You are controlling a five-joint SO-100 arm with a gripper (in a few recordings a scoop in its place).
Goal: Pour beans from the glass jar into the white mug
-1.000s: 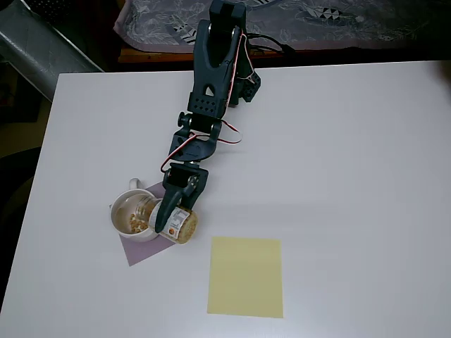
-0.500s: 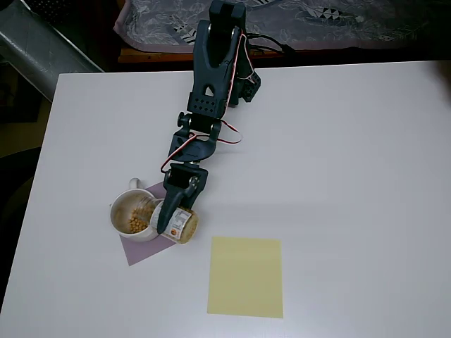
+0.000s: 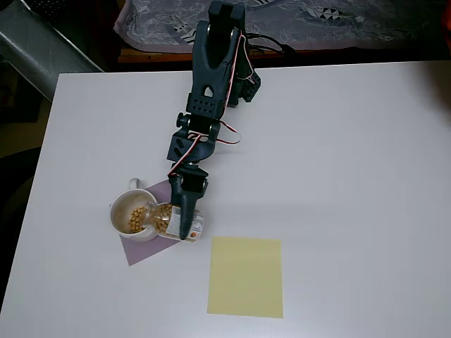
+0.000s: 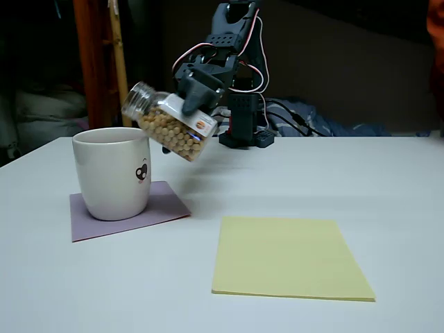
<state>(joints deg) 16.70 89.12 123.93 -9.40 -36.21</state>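
Clamping the glass jar (image 4: 170, 128) midway, the tool (image 4: 198, 94) holds it tilted — mouth above the white mug (image 4: 112, 173).

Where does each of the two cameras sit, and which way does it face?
Overhead view: above the table, looking straight down; the whole arm and its tool show.
Fixed view: low at the table's near edge, facing the arm's base; upper arm and tool show.
Shared: glass jar of beans tipped toward the white mug, purple mat, yellow sheet.
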